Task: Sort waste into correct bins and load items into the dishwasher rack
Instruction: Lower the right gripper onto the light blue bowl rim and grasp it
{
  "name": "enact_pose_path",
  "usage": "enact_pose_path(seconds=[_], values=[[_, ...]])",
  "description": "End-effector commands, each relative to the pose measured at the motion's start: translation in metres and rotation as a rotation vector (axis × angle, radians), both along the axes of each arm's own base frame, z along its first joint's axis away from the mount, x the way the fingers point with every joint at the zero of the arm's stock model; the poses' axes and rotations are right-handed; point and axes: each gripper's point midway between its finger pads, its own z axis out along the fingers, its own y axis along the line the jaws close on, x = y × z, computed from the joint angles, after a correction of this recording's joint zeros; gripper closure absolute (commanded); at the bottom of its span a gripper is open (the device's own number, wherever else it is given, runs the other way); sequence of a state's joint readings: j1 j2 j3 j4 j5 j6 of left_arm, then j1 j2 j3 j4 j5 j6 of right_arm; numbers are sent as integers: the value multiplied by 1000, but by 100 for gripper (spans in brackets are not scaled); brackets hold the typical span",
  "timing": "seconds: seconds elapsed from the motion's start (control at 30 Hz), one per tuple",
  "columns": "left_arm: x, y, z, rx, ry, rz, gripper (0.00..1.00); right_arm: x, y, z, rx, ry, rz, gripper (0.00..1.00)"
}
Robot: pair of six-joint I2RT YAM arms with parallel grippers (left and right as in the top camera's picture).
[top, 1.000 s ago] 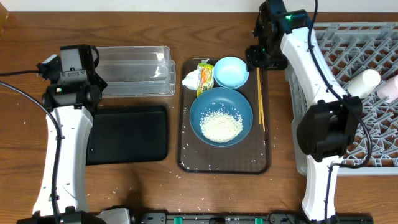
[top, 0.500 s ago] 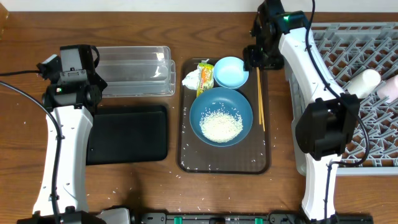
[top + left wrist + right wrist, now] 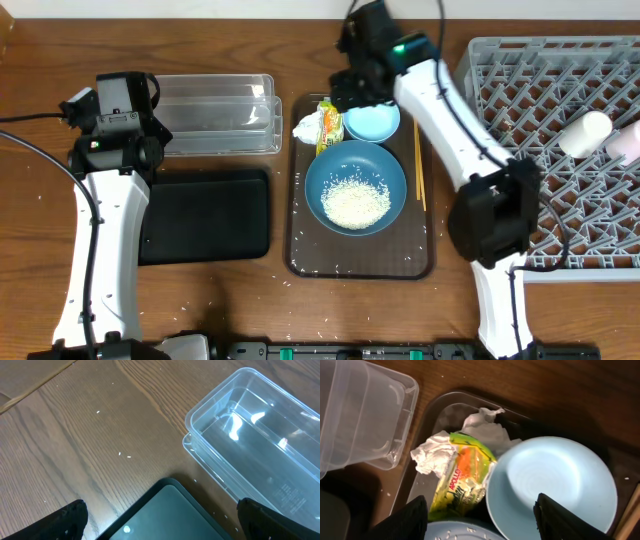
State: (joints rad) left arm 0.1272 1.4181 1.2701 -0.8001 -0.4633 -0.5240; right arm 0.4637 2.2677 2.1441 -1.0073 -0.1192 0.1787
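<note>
"On the brown serving tray (image 3: 300, 250), what sits under the right pincer (image 3: 482, 525)?"

"A crumpled white tissue (image 3: 432, 450) and a small yellow-green snack wrapper (image 3: 462, 477), touching each other, just beside a small light-blue bowl (image 3: 555, 485). The pincer hangs above them, spread wide, holding nothing."

"And the white rice grains (image 3: 355, 203)?"

"In the large blue bowl (image 3: 330, 165), on the same tray."

"The left pincer (image 3: 170, 525)?"

"Wide too, and empty, over a corner of the shallow black tray (image 3: 165, 500), next to the clear plastic tub (image 3: 260, 435)."
</note>
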Motion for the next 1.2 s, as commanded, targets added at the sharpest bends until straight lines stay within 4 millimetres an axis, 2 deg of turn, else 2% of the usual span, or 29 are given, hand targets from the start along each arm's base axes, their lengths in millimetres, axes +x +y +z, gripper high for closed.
enact_pose_path(seconds=[0.0,0.2,0.43,0.8,0.93,1.17], values=[[-1,3,0,11,2,14,2,4,-4,-6,-109,-49,-57,33],[-1,3,0,11,2,14,2,-2,7,-17,-137,-44,-39,37],[-1,3,0,11,2,14,2,-6,1,-56,-190,30,-61,37],[-1,3,0,11,2,14,2,-8,1,-58,-191,41,-58,38],[-1,3,0,11,2,14,2,-8,1,-58,-191,41,-57,48],[-1,3,0,11,2,14,2,-10,-5,-61,-217,51,-63,53]])
